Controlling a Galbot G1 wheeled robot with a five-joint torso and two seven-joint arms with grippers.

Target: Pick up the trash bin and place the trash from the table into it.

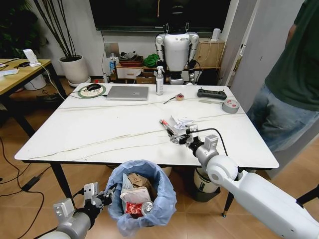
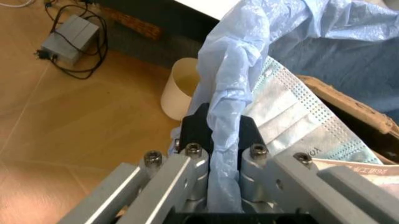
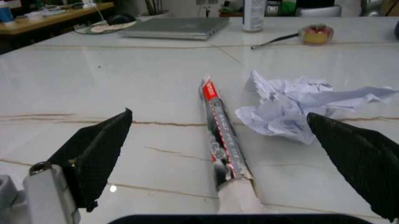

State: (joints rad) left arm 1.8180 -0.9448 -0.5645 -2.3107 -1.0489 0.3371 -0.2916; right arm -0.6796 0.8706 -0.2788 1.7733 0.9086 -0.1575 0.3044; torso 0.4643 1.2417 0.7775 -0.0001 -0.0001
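Premises: an office or robotics lab room. Evidence noted: a large white table (image 1: 99,134) carrying a silver laptop (image 1: 128,92), a spray bottle (image 1: 159,80), a black handheld controller (image 1: 211,93) and a grey tape roll (image 1: 230,105). A humanoid robot (image 1: 176,50) stands parked at the far wall beneath a dark wall screen (image 1: 149,12). A light-wood desk (image 1: 20,74) and potted plant (image 1: 75,67) stand at left. Wood-tone flooring with loose cables and a power adapter (image 2: 68,37).

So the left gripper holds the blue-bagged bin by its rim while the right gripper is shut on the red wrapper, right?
Not quite: the right gripper is open, fingers either side of the long red snack wrapper on the white table, per the right wrist view. The rest stands.
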